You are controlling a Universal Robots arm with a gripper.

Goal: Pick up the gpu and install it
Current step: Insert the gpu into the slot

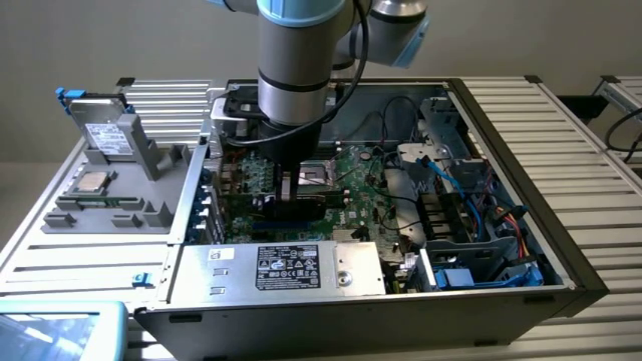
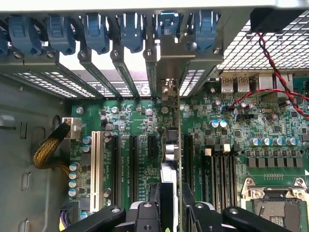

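Observation:
The gpu point(image 1: 298, 203) stands on edge inside the open computer case, above the green motherboard point(image 1: 361, 169), with its black cooler facing sideways. My gripper point(image 1: 291, 189) reaches down from the arm and is shut on the card's upper edge. In the wrist view the gpu point(image 2: 172, 145) shows edge-on between my fingers point(image 2: 153, 205), running along an expansion slot of the motherboard point(image 2: 135, 145). Its silver bracket point(image 2: 169, 60) meets the case's rear slot opening. Whether the card's lower edge is pressed fully into the slot, I cannot tell.
A grey fixture point(image 1: 150, 162) at the exterior view's left holds a drive box point(image 1: 105, 134), a processor point(image 1: 95, 180) and a memory stick point(image 1: 95, 201). The power supply point(image 1: 291, 267) lies along the case's near side in the exterior view. Cables point(image 1: 471, 195) crowd the right. Blue slot clips point(image 2: 96, 29) line the rear wall.

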